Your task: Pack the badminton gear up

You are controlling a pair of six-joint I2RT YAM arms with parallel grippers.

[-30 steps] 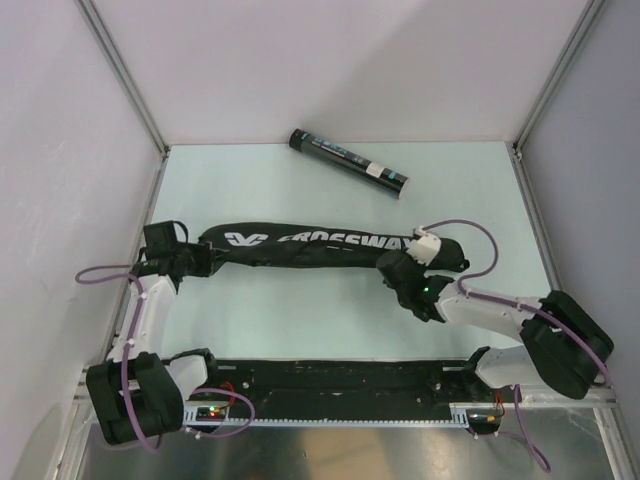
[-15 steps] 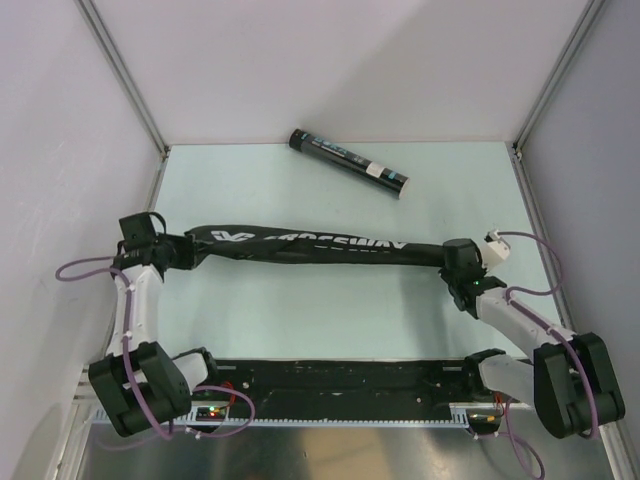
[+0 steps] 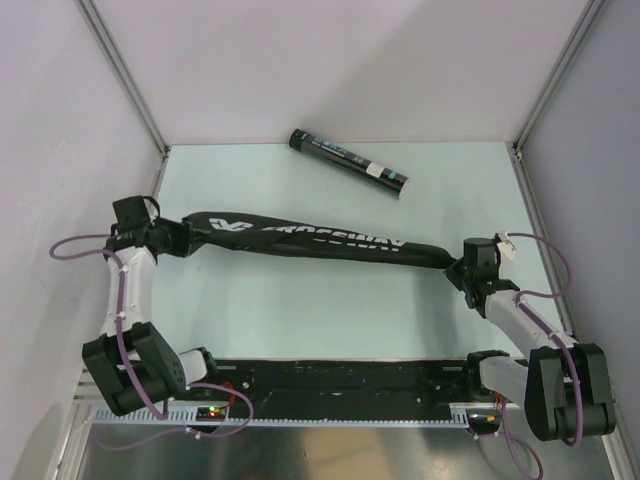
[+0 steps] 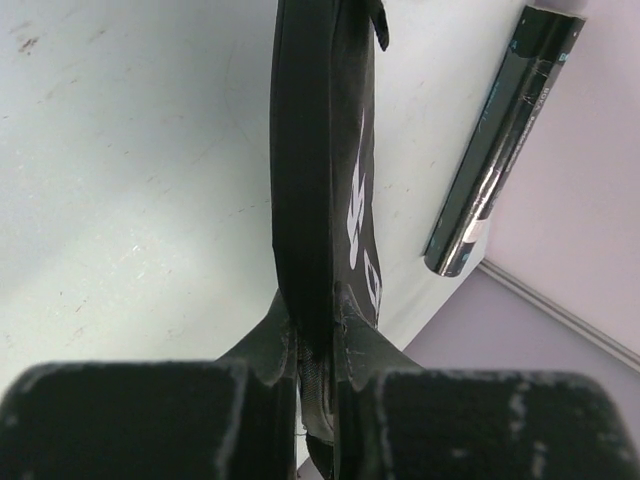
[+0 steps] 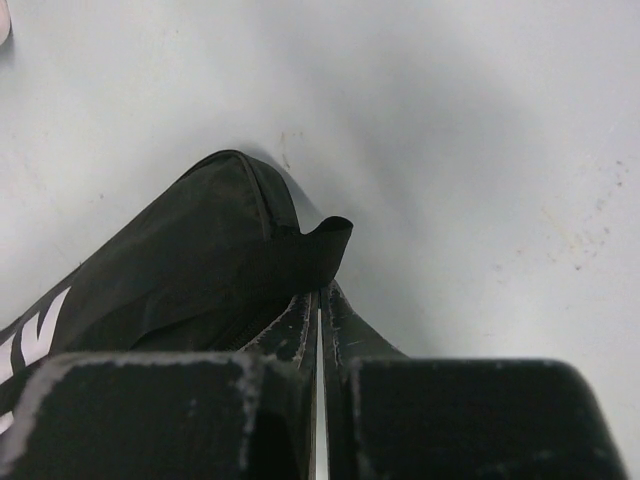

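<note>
Your left pincer [image 3: 178, 240] is clenched on the left end of the bag [image 3: 310, 238]; the left wrist view shows fabric pinched edge-up between the jaws. Your right pincer [image 3: 458, 268] is clamped fully down on a thin bit of the bag's right end, just beside the loop tab [image 5: 325, 238]. The bag is strung between the two across the middle of the desk [image 3: 300, 320], lettering up. The tube [image 3: 348, 162] lies at the far side, well apart from the bag. No rackets or shuttlecocks show, and you can't tell whether they're inside.

Risks: the right grip holds very little fabric, so any extra pull apart will likely slip it free and drop that end. Uneven lifting could twist the bag. The tube is round and will roll if you sweep the bag into it.
</note>
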